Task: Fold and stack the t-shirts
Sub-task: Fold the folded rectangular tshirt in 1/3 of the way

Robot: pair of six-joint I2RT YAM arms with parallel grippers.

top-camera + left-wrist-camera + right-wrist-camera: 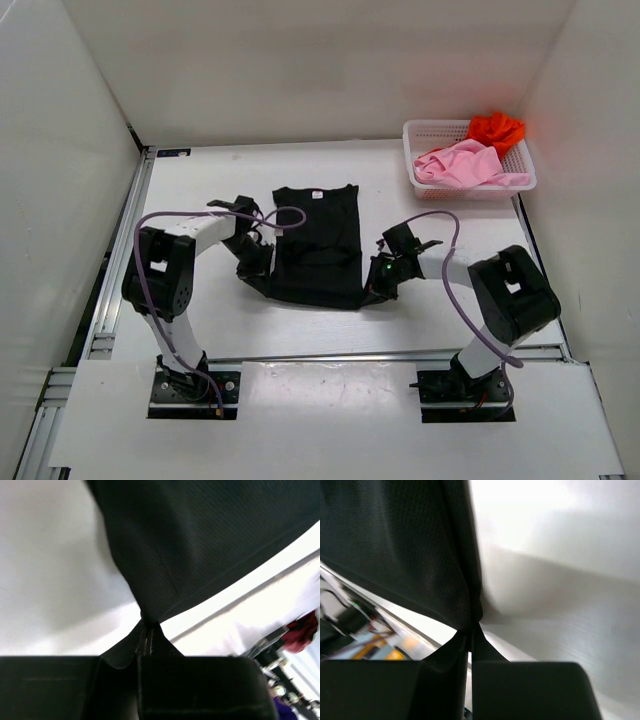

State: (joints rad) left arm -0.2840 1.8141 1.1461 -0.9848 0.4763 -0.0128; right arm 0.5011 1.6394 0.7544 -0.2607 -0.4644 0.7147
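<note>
Jaws, left gripper (265, 283): closed tight on the black t-shirt (318, 240), pinching its hem at the garment's 7 o'clock corner. In the left wrist view the cloth gathers to a point where the two fingers meet, with no gap between them.

Jaws, right gripper (372, 293): closed tight on the same shirt, pinching the hem at its 5 o'clock corner. In the right wrist view the fabric narrows into a fold between the closed fingers.

Item 1, black t-shirt: lies at the middle of the white table (200, 180). The collar and a small white label point to 12 o'clock, and the hem points to 6 o'clock, towards the arm bases. The body is spread mostly flat. The two near corners are drawn outward by the grippers.

Item 2, light pink t-shirt (460, 163): crumpled, unfolded, inside the white mesh basket (409, 150). It fills the 6 o'clock half of the basket, and one part drapes over the near rim.

Item 3, orange-red t-shirt (496, 128): bunched in the same basket at its 1 o'clock corner, touching the pink one.

Basket: stands at 1 o'clock on the table, in the far right corner, well apart from the black shirt.
</note>
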